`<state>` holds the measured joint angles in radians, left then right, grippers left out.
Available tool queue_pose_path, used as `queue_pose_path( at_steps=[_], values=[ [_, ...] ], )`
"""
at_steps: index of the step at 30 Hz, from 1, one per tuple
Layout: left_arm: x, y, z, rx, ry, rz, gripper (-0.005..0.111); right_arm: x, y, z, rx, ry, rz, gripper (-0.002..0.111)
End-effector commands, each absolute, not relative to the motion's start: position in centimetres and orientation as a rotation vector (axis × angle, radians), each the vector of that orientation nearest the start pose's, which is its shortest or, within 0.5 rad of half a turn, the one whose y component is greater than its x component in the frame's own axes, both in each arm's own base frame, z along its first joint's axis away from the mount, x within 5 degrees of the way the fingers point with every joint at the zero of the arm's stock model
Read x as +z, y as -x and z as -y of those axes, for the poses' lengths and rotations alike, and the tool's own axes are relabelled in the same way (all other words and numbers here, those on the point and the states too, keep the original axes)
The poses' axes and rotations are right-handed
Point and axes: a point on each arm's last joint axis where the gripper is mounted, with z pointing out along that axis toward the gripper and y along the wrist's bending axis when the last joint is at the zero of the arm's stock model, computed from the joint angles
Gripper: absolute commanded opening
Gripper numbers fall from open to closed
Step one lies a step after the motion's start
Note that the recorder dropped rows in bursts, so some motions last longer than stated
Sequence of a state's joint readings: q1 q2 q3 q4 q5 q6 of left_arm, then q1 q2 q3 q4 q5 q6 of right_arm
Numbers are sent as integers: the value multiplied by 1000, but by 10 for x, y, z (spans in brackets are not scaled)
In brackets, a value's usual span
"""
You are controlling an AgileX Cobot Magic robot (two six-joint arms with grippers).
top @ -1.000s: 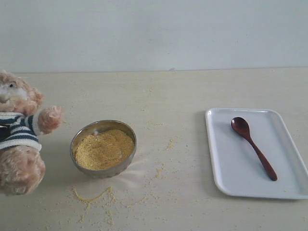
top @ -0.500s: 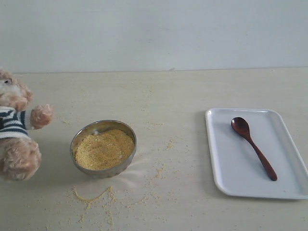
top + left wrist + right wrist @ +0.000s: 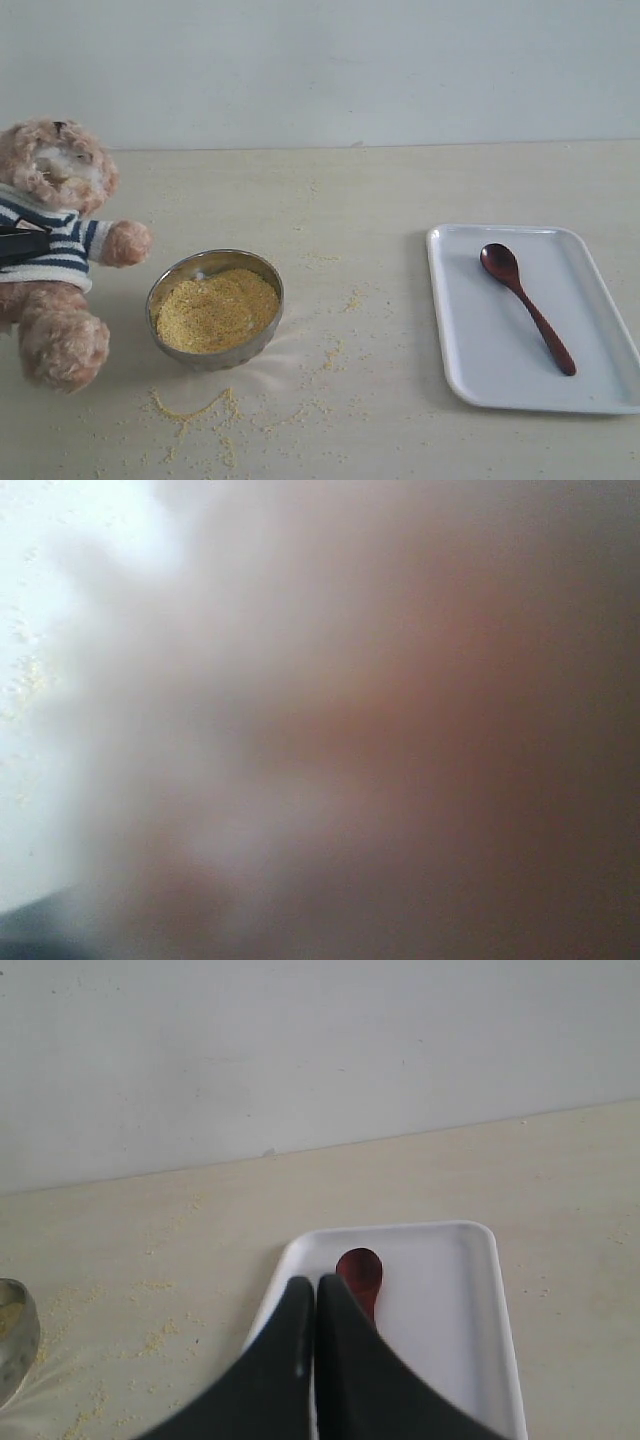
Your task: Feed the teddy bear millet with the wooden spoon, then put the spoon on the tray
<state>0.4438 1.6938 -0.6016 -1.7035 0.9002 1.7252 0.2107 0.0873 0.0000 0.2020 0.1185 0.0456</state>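
- Flat on the tray: the wooden spoon, in the middle part, with no gripper on it.
- Long way of the wooden spoon: slanted, with the round scoop end at the far left and the thin handle end at the near right. Scoop pointing away toward the far wall and a bit to the left.
- On the right side of the table: the tray, long sides running from near to far, well apart from the bowl.
- At the far left edge of the scene: the teddy bear, up tall with head on top and legs down, leaning a little. One fuzzy arm stuck out to the right toward the bowl, close to the rim but not touching.
- Across the striped shirt: a black finger of the left gripper, clamped on the middle of the teddy bear. In the left wrist view only blurry brown fur, very close.
- Just right of the teddy bear: the shiny bowl, between bear and tray.
- Inside the bowl: the millet, a yellow heap nearly up to the rim. More yellow grains spilled on the table, near and to the right of the bowl.
- Up over the tray: the right gripper, two black fingers squeezed tight together with nothing between them. Scoop of the wooden spoon peeking out just past the tips.
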Motion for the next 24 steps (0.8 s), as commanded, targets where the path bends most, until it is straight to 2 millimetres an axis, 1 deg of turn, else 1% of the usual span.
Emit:
queue_pose_path(
  at_steps=[1, 6, 13, 19, 24],
  values=[
    [147, -274, -43, -859, 80, -2180, 5, 199, -61, -15, 364, -17, -1686, 0],
    [134, -277, -43, -909, 131, -2182, 5, 199, -61, -15, 364, -17, -1686, 0],
    [123, -277, -44, -921, 141, -2208, 5, 199, -61, -15, 364, -17, -1686, 0],
    [117, -277, -48, -831, 142, -2260, 5, 199, -61, -15, 364, -17, -1686, 0],
    [117, -277, -48, -826, 143, -2263, 5, 199, -61, -15, 364, -17, -1686, 0]
  ],
)
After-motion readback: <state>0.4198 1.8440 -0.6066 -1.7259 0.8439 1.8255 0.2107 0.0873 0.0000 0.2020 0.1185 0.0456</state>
